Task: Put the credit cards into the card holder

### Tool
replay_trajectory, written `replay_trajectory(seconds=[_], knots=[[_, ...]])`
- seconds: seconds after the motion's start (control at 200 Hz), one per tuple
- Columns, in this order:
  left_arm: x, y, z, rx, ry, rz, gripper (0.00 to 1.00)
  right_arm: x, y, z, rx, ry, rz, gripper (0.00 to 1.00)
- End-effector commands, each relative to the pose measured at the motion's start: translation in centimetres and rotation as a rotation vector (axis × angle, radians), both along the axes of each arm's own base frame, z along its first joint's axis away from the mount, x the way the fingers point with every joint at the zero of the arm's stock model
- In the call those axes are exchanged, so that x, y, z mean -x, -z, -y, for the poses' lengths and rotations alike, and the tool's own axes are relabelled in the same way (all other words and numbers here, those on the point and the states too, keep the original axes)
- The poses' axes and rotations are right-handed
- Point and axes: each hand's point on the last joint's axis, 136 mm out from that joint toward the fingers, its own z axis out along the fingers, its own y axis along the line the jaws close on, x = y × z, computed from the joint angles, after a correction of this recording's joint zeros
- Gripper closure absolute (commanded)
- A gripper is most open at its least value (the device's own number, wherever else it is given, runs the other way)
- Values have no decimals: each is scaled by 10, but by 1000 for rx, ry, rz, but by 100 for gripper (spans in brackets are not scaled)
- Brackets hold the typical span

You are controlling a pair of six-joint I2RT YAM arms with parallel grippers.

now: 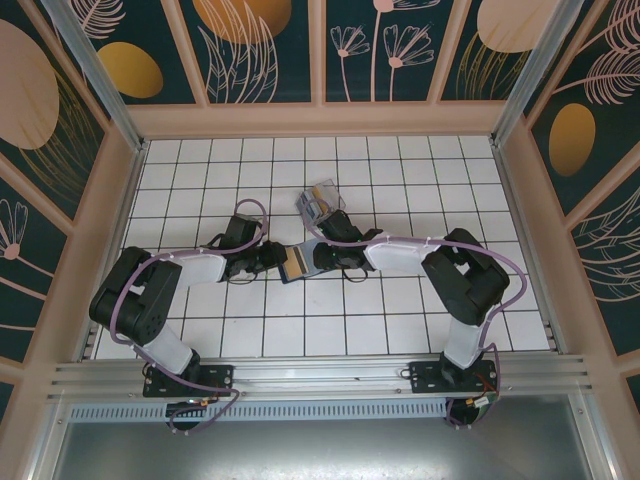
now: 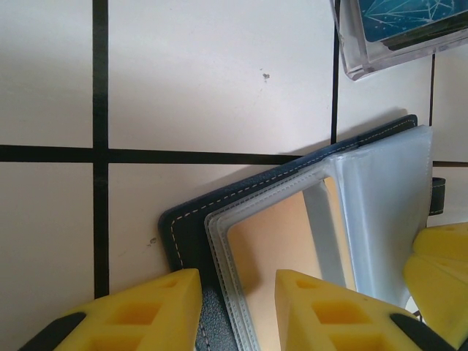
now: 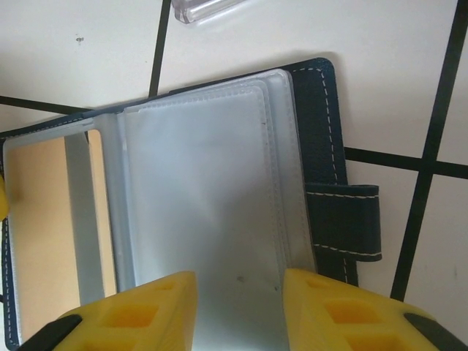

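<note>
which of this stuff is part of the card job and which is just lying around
For the job:
tan card
dark blue card holder, open, with the tan card inside it
blue card, still in the clear plastic box

Just there:
white tiled table

Black-white arms (image 1: 150, 300), purple cables (image 1: 408, 240), yellow fingers (image 2: 146, 314)
</note>
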Motion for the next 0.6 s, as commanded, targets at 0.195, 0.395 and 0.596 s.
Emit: replay_trajectory(seconds=[0.195,0.395,0.596], knots=[[17,23,-6,-25,2,-88,66,8,-2,-18,-81,-51,-37,67],[18,25,-5,-22,6,-95,66,12,-3,-29,-164,-73,-81,71],[19,25,-4,-20,9,-96,66,12,-10,-36,-289,-77,-128,75]])
